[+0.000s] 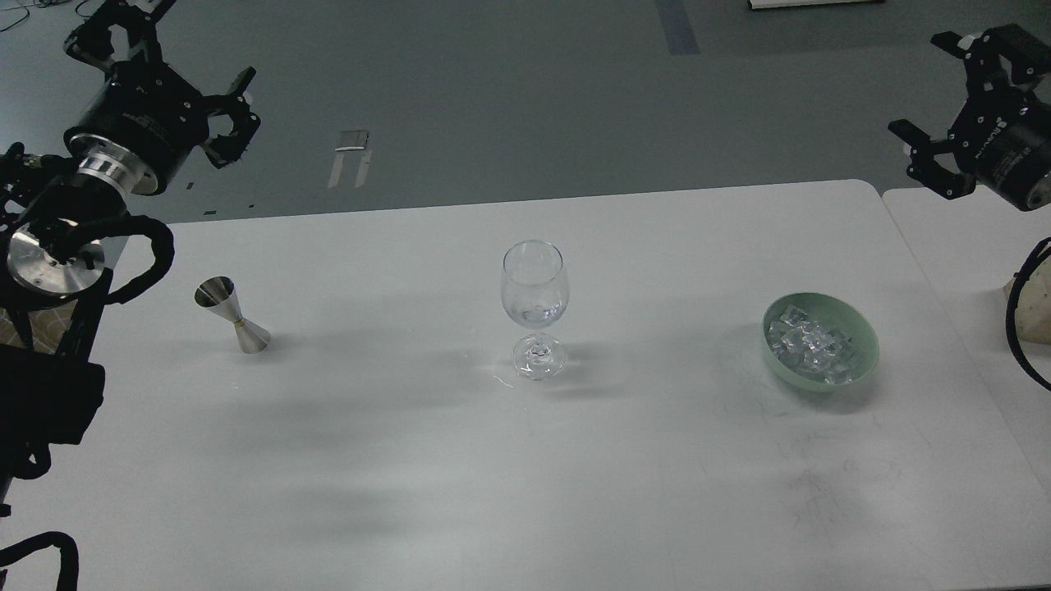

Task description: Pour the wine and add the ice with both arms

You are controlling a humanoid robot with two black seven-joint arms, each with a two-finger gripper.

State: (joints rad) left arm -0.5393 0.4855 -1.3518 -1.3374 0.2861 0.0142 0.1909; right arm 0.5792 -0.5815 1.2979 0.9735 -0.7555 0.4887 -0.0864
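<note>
1. A white table (pixel 410 460) fills most of the view.
2. A steel jigger (pixel 232 315) stands upright at left.
3. A grey floor (pixel 509 90) lies beyond (taped marks visible).

A white table (pixel 410 460) carries a steel jigger (pixel 232 316) at the left, an upright wine glass (pixel 534 308) in the middle with a little clear wine (pixel 538 314) in its bowl, and a green bowl (pixel 854 324) of ice (pixel 813 345) at the right. The left gripper (pixel 168 78) and right gripper (pixel 936 98) hang raised at the far corners, both with fingers spread and holding nothing.
</note>
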